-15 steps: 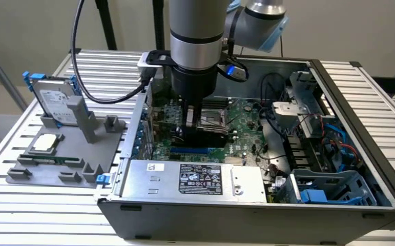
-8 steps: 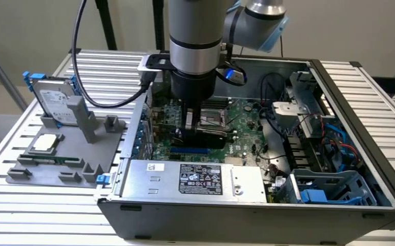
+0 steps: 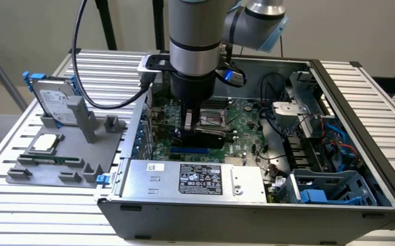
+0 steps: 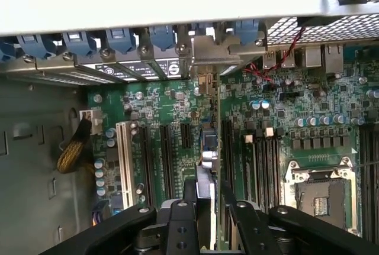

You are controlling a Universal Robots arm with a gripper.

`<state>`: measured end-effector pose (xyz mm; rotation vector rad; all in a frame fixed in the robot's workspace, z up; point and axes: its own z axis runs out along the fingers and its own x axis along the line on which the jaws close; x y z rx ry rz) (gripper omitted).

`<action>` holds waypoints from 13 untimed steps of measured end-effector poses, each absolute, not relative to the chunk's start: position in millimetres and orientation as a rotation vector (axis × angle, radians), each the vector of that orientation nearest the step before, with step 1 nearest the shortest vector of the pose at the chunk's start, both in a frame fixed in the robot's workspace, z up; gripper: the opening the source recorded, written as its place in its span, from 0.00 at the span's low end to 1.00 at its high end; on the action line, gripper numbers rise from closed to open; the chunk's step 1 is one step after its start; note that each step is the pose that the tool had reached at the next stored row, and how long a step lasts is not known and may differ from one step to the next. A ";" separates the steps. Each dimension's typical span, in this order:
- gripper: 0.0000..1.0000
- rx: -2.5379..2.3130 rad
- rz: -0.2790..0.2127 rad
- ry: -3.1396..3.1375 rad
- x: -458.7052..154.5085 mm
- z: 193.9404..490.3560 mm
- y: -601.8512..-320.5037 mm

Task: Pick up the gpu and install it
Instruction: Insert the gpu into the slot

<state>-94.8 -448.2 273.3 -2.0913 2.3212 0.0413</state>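
One hard drive (image 3: 55, 100) stood in a grey holder (image 3: 54, 174) at the exterior view's left, its label unreadable. Inside the computer case (image 3: 252, 220), the end effector (image 4: 207, 191) was clamped on the gpu (image 4: 206, 145), which was edge-down over the motherboard (image 4: 172, 107) slots. The power supply (image 3: 149, 180) sticker's print was too small to read.

The arm (image 3: 194, 31) is a silver-grey cylinder ringed by a black band, with a pale blue joint cap (image 3: 274, 35), a black cable (image 3: 76, 46), and a black gripper (image 4: 207, 189) with screw-studded angular fingers (image 4: 190, 194).
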 end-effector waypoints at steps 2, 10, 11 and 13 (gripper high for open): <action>0.00 -2.092 0.042 2.321 -94.8 272.9 -448.2; 0.00 -2.117 0.042 2.298 -95.0 272.4 -448.1; 0.00 -2.126 0.042 2.291 -95.2 272.4 -448.2; 0.00 -2.134 0.042 2.283 -95.3 272.4 -448.1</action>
